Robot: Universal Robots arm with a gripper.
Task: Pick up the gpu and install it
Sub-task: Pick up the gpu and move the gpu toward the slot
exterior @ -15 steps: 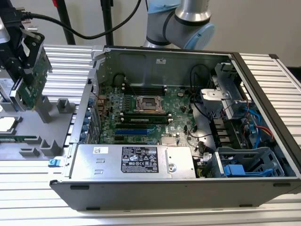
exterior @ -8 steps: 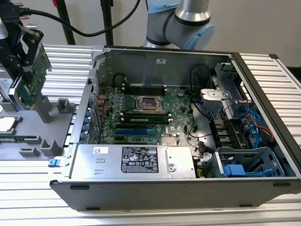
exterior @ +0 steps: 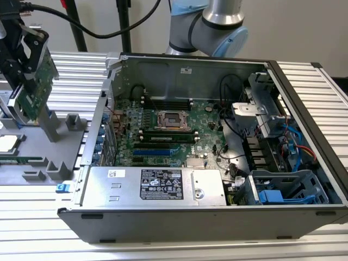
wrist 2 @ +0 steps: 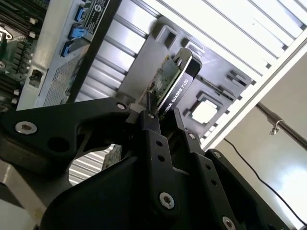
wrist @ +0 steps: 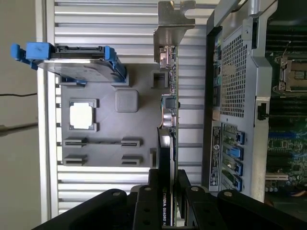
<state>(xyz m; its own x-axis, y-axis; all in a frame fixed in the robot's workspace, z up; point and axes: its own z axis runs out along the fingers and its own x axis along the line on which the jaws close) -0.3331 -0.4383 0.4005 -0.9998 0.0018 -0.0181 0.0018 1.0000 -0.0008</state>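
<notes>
In the exterior view, the hand [exterior: 24, 73] hung at the far left, over the grey holder tray [exterior: 60, 144] on the worktop [exterior: 32, 217]. It was clamped on the gpu [exterior: 42, 81], which stood on edge with its green board face showing. The card looked lifted clear of the tray's posts, though its lower edge was hard to judge. The open computer case [exterior: 217, 231] lay well apart toward the exterior view's right, with the blue expansion slots [exterior: 152, 155] bare on the motherboard [exterior: 168, 103].

In the second wrist view, the fingers [wrist 2: 149, 132] pressed both faces of the card, and its black cooler edge pointed away over the tray.

In the first wrist view, the card ran edge-on from the hand to its silver end bracket [wrist: 171, 19]. It hung between the tray's hard drive [wrist: 72, 64] and the wall of the case.

The pick-up appeared done and the carry to the case barely begun. Seating the card would call for keeping it square, lining its contact edge with a slot and setting the bracket against the rear wall.
</notes>
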